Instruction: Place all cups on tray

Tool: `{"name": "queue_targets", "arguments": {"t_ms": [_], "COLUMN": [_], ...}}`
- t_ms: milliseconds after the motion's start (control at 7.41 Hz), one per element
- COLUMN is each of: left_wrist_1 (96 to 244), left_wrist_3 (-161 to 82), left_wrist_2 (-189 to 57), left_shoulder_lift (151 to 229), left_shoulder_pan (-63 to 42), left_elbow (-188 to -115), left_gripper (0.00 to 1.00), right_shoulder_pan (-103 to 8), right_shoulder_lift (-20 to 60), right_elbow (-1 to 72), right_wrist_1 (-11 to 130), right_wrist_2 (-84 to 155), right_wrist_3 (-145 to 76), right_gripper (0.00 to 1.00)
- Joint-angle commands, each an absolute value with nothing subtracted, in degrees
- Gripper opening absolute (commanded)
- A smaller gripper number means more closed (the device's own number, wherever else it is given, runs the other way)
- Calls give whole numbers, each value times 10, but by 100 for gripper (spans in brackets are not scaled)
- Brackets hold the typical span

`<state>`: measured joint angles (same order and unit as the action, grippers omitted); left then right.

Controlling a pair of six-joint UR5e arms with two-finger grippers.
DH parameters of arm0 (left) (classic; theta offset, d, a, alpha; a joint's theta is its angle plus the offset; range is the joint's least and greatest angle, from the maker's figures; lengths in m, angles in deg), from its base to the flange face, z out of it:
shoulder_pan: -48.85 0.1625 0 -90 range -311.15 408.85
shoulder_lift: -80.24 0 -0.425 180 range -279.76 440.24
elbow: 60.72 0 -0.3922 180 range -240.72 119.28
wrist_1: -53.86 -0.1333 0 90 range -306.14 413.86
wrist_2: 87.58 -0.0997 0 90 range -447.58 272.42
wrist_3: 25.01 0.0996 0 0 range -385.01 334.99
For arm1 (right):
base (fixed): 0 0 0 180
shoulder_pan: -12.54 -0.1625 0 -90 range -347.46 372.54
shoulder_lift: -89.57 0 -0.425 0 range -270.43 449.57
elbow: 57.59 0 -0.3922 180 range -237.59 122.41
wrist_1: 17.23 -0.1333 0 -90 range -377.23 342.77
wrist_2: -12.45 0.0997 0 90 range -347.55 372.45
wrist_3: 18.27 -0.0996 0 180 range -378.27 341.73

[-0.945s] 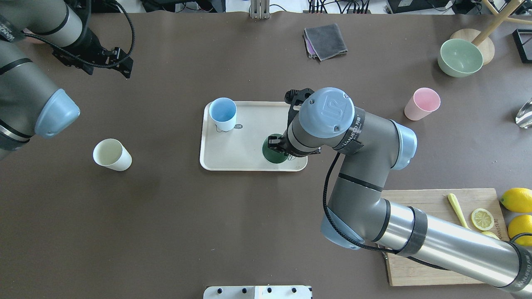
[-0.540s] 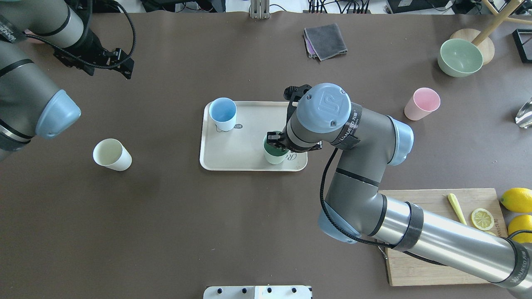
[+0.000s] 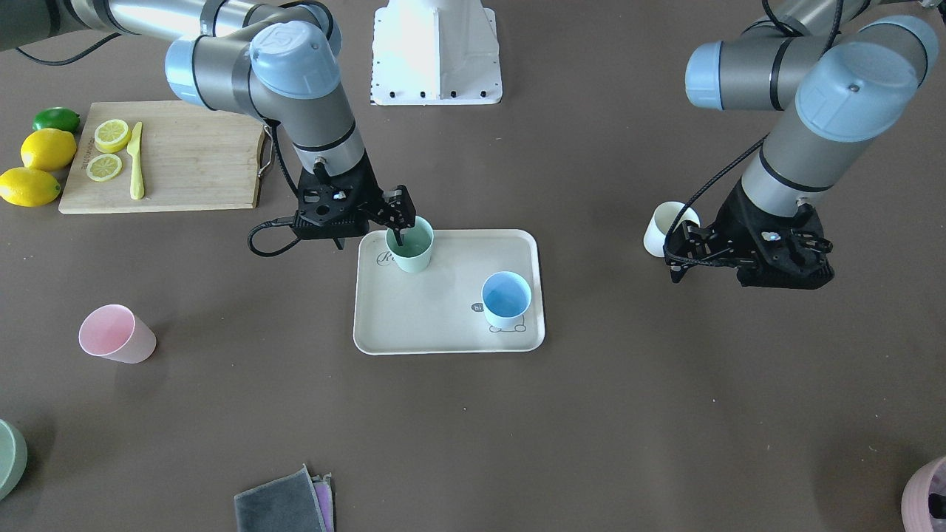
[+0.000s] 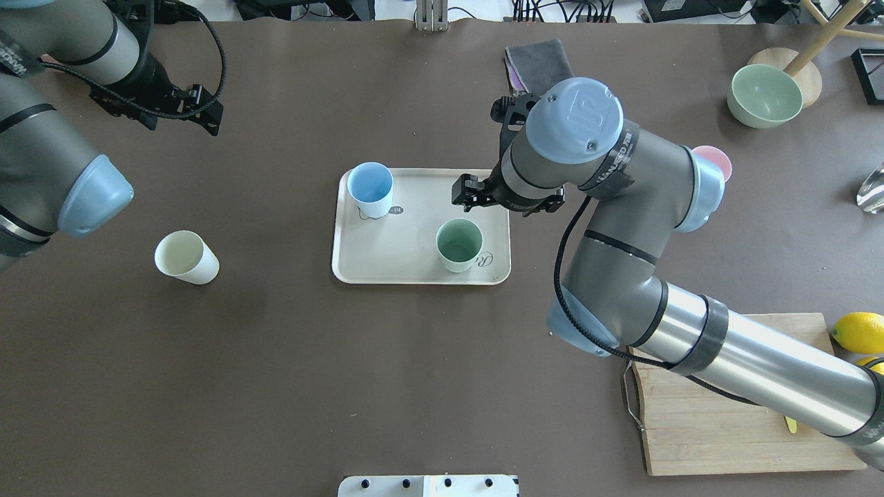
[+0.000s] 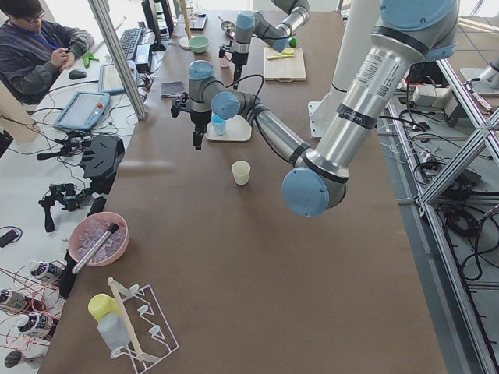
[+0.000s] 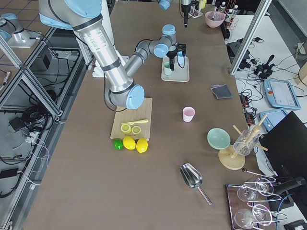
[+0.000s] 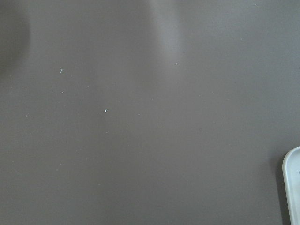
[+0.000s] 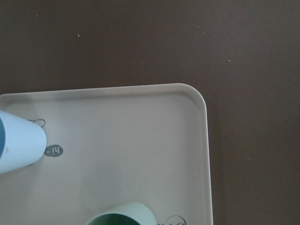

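The beige tray lies mid-table. A blue cup and a green cup stand upright on it. My right gripper is open and empty, raised above the tray's far right part, clear of the green cup. The right wrist view shows the tray with the green cup's rim at the bottom. A cream cup stands on the table left of the tray. A pink cup stands to the right, mostly hidden by my right arm in the overhead view. My left gripper hovers open and empty at the far left.
A wooden cutting board with lemon slices and a yellow knife lies near my right arm's base, with lemons beside it. A green bowl sits far right. A grey cloth lies at the far edge.
My right gripper has let go of the green cup and has risen and moved toward the tray's far edge. The cup stays standing on the tray. The left arm has barely moved.
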<state>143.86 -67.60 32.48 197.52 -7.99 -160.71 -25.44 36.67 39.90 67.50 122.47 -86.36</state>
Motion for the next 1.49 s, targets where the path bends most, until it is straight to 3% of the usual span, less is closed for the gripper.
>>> {"name": "queue_targets", "arguments": {"t_ms": [0,270,675,1080,1350], "left_wrist_1": [1439,1439,1508,1574,1629], "left_wrist_3": [-725,-735,-776,-776,-776], "left_wrist_2": [323,323,313,292,292], "left_shoulder_lift": [1929,1847,1784,1766,1769], "left_shoulder_pan": [-63,-31,37,54,54], "left_elbow": [-1650,-1708,-1712,-1672,-1621], "left_gripper": [98,98,98,96,88], "right_shoulder_pan": [-329,-388,-420,-420,-420], "right_shoulder_lift": [356,309,254,254,251], "right_elbow": [411,451,488,488,488], "right_wrist_1": [717,740,735,735,734], "right_wrist_2": [1277,1319,1335,1332,1330], "right_wrist_3": [-766,-676,-619,-618,-619], "right_gripper": [100,100,100,100,100]}}
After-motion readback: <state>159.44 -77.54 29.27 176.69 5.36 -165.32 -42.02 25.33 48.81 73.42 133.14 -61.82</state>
